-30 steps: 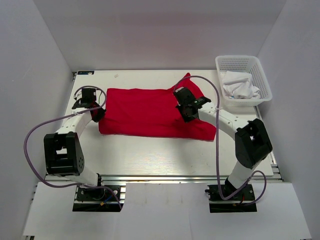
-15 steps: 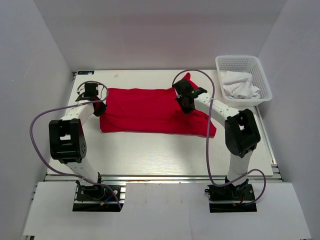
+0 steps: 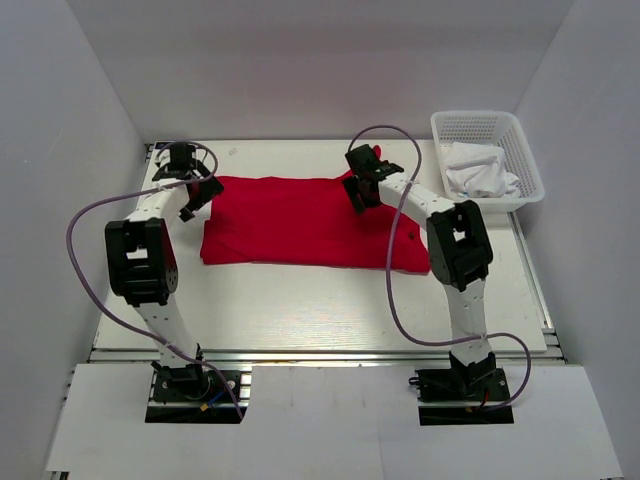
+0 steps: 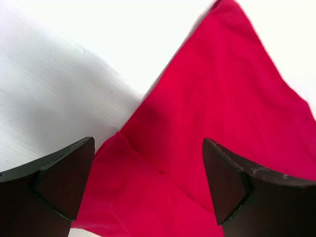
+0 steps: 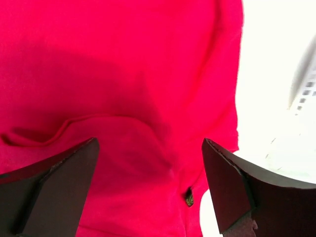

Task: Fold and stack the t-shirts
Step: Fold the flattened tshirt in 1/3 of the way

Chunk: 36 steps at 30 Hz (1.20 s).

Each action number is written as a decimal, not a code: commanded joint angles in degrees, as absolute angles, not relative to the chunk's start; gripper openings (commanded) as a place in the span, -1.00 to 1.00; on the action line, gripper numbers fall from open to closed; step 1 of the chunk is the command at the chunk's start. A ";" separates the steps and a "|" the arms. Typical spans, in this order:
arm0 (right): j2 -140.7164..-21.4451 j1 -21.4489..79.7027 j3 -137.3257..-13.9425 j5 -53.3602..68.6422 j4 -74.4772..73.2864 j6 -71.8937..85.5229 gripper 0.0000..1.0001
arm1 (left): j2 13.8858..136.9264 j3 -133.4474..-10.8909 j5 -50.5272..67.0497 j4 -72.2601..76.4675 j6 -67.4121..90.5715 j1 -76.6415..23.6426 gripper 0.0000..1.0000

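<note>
Top external view: the t-shirt [image 3: 300, 220] lies flat across the far half of the desk [image 3: 300, 300], reaching from near the far left corner to past the middle, its long side along the far edge.
T-shirt look: plain bright red, folded into a broad band; the near edge runs fairly straight, and the right end juts toward the far edge.
Fabric: thin and soft, with shallow creases; in the left wrist view a folded corner layer sits on top of the layer under it, and in the right wrist view a curved ridge crosses the cloth, with a small dark tag [image 5: 189, 199] close to its edge.
My left gripper [image 3: 203, 195]: over the shirt's far left corner, jaws spread wide, the red cloth lying below them and not pinched.
My right gripper [image 3: 365, 190]: over the shirt's far edge, right of the middle, jaws likewise wide, the cloth below them.
Desk: pale, matt.
Basket [image 3: 487, 125]: white plastic lattice at the far right corner, apart from the shirt, holding crumpled white cloth [image 3: 480, 172].
In the way: my right arm lies over the shirt's right end, and its purple cable [image 3: 388, 280] loops across the cloth there.
</note>
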<state>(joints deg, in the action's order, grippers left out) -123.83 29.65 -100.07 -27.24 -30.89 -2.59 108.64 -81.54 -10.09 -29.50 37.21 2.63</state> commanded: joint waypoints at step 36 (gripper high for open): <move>-87.20 26.01 -44.22 4.55 -19.51 22.50 0.81 | 88.90 -44.67 4.75 -28.03 33.74 0.00 0.99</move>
<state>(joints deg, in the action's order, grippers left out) -90.11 25.17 -48.25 -2.81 -15.05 20.03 93.23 -50.96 8.10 -17.54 30.76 0.12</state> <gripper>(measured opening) 0.904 0.995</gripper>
